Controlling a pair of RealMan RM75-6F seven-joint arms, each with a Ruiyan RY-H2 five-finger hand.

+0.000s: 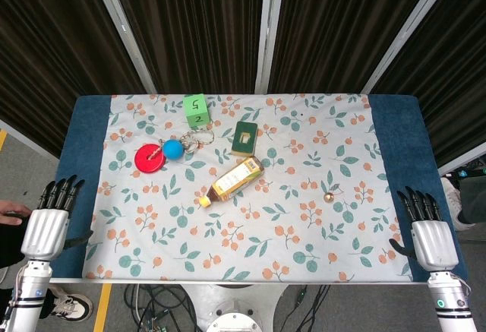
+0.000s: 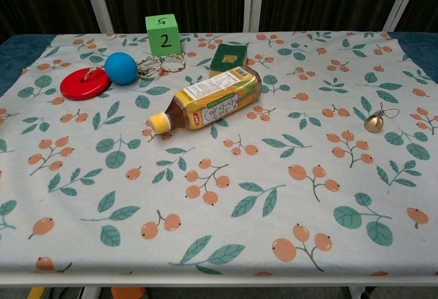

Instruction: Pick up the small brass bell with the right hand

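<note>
Well apart from the brass bell (image 1: 329,196), right hand (image 1: 427,230) empty, fingers extended (left hand (image 1: 50,217) likewise)

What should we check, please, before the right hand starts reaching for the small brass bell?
1. Bell located: ok. The small brass bell lies on the cloth near the table's right side.
2. Space around the bell: ok. Nothing touches it; the bottle lies well to its left.
3. Right hand free: ok. The right hand holds nothing, fingers apart, at the table's right edge.
4. Path from hand to bell: ok. Only bare tablecloth lies between them.
5. Left hand out of the way: ok. The left hand rests at the far left edge.
6. Bell's red cord: ok. It lies in a loop to the bell's right.
</note>
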